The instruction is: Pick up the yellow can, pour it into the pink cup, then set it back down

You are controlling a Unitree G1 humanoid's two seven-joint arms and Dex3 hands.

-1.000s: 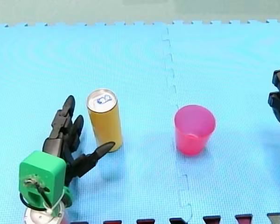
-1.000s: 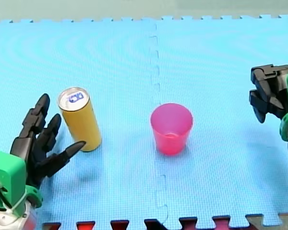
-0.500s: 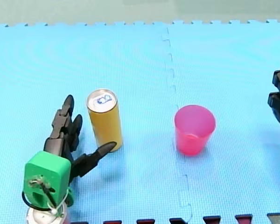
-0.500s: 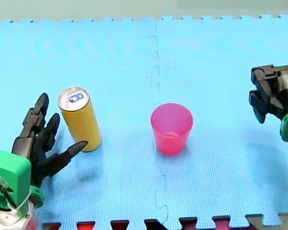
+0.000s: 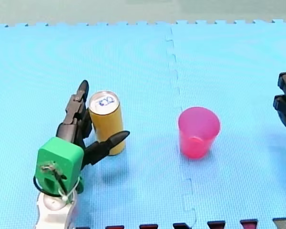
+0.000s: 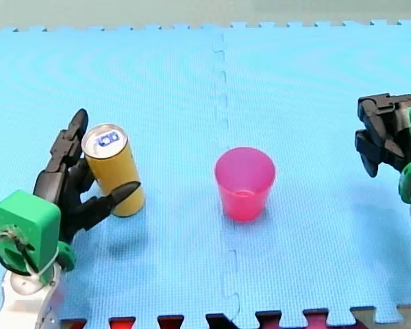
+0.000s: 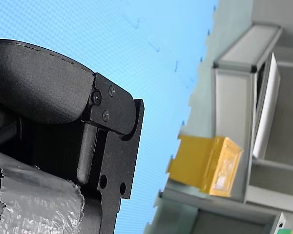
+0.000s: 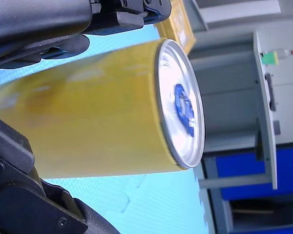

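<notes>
The blue foam mat (image 5: 219, 57) carries all items, with the left hand (image 5: 78, 137) at its 8 o'clock and the right hand (image 6: 382, 133) at 3 o'clock, open and empty and well apart from the work. The can (image 5: 107, 125) stands upright on the mat at 9 o'clock from the cup (image 5: 198, 132), and the left hand is open around it, fingers behind and thumb across its lower front. Assessment: the grasp is not yet closed, and lifting, pouring into the upright cup and setting the can back down are all outstanding.
</notes>
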